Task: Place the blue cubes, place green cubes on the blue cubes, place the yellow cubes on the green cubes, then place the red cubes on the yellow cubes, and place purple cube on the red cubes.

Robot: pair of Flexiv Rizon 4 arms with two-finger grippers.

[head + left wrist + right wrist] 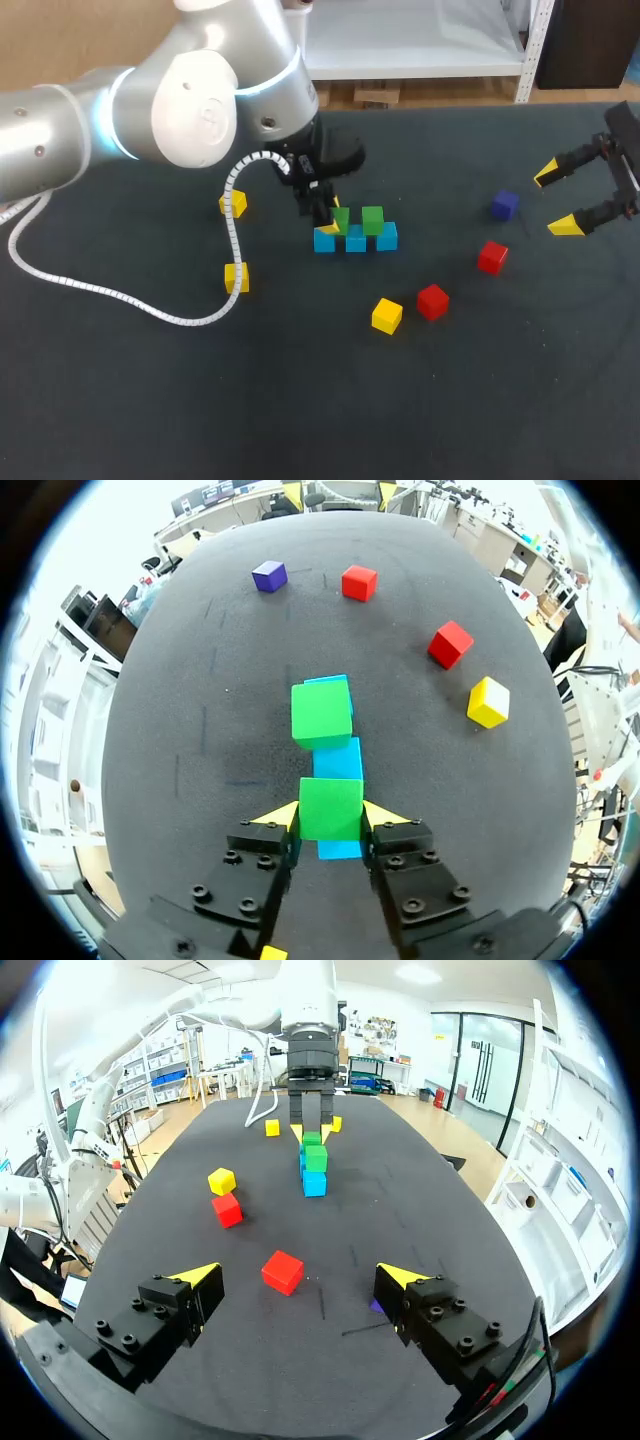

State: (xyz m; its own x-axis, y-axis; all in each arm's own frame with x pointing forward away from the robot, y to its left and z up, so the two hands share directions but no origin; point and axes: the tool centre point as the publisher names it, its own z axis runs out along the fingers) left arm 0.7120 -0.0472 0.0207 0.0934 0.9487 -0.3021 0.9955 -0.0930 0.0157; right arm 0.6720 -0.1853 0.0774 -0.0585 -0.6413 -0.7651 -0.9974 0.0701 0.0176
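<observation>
At counter [300,400] centre, left claw [331,818] grips a green cube [330,802] from both sides atop the blue row [338,762], beside the second green cube [321,712]. Right claw [556,200] wide open, empty, near the purple cube [504,205].

Light: bright, diffuse, from overhead. Table [120,400]: dark, matte. Left arm [200,100]: soft sheen on pale shell, blue ring glowing. Shadows on table: faint and short at red cube [432,300] and yellow cube [386,315]; darker under left arm.
</observation>
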